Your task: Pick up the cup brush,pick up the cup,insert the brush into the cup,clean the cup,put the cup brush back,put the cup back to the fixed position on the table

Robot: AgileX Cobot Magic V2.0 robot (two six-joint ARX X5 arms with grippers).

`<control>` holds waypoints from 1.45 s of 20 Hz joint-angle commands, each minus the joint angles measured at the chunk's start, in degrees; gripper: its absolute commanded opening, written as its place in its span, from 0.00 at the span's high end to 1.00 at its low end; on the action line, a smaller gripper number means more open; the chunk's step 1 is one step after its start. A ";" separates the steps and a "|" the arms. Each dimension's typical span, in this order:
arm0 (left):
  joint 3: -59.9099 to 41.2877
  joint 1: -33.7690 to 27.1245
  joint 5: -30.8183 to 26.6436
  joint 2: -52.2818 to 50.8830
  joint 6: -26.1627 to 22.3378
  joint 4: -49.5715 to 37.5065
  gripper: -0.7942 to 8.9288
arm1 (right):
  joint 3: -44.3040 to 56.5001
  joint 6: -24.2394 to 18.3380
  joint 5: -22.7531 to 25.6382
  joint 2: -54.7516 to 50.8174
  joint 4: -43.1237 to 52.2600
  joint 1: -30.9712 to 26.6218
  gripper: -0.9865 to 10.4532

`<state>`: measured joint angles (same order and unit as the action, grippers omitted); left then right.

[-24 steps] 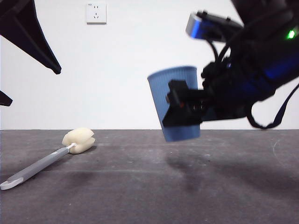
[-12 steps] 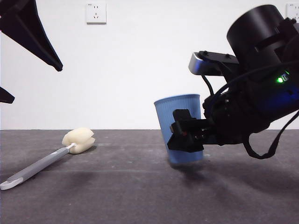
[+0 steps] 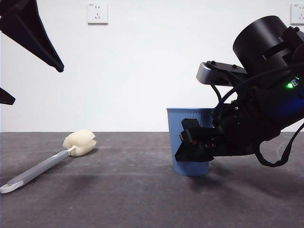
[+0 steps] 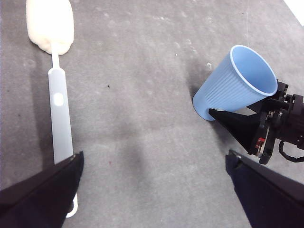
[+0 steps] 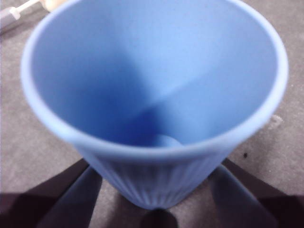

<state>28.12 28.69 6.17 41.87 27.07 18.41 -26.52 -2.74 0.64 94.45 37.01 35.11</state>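
From the low front camera, the nearest thing is the cup brush [image 3: 47, 165], lying flat on the table [image 3: 142, 199] at about 8 o'clock. Its long axis runs from the white looped end nearest the camera up toward 1 o'clock, ending in the cream sponge head. Nothing touches it.

A little farther back, at about 4 o'clock, the blue cup [image 3: 191, 141] stands upright with its base on or just at the table surface. The right gripper [image 3: 195, 146] holds it: its black jaws are clamped across the ribbed wall low on the cup, one on each side, as the right wrist view shows. The cup's mouth faces up and is empty.

The left gripper [image 4: 152, 187] hangs high above the table with its jaws spread wide and nothing between them. In the front view it shows only as two dark fingers at about 10 o'clock, a large one and a smaller tip below it.

The coming move, as I judge it, turns on the right gripper alone: the cup looks set down, so the jaws need to part and draw away sideways without tipping it. The brush is well apart from the cup, toward 9 o'clock of it, and plays no part.
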 commanded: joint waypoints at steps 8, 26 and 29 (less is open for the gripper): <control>-0.63 0.15 0.04 -0.15 -0.74 0.57 0.40 | 1.38 1.16 -0.66 1.51 -5.95 0.11 0.54; -0.63 0.15 4.07 -0.15 -0.77 1.40 0.40 | 1.36 5.68 1.11 -43.98 -46.64 0.11 0.47; -0.59 0.15 9.62 -0.15 -0.63 1.33 0.40 | 1.05 8.17 1.16 -57.55 -56.30 0.13 0.47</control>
<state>28.12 28.69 15.22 41.87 27.05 19.92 -25.74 3.84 1.58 37.65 -19.57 35.18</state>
